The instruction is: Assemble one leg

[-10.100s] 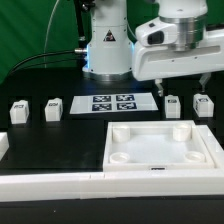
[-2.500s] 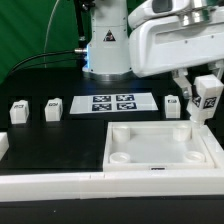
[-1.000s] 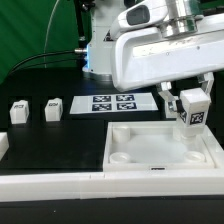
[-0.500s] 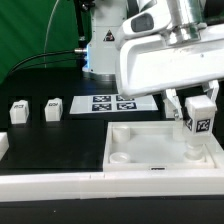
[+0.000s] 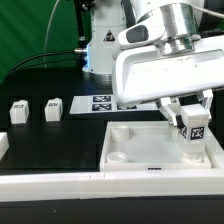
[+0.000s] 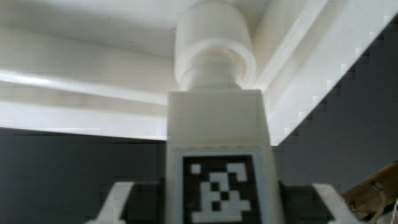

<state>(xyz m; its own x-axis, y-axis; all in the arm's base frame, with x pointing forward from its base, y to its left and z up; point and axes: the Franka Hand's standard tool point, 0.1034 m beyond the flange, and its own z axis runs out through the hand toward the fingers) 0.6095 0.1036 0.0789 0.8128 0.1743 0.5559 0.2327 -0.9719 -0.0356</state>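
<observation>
My gripper (image 5: 193, 124) is shut on a leg (image 5: 195, 131), a small white block with a black-and-white tag on its face. It holds the leg upright over the near corner socket on the exterior view's right of the large white tray (image 5: 130, 137), its lower end at or in the socket. In the wrist view the leg (image 6: 221, 130) stands between my fingertips (image 6: 118, 205), its round peg pointing into the tray corner (image 6: 107, 85). Two more legs (image 5: 17, 113) (image 5: 53, 109) stand on the table at the exterior view's left.
The marker board (image 5: 100, 102) lies behind the tray, partly hidden by my arm. The robot base (image 5: 102, 45) stands at the back. A white ledge (image 5: 50, 184) runs along the table's front edge.
My gripper has carried the leg from the table at the right to above the tray, then lowered it toward the near right corner socket.
</observation>
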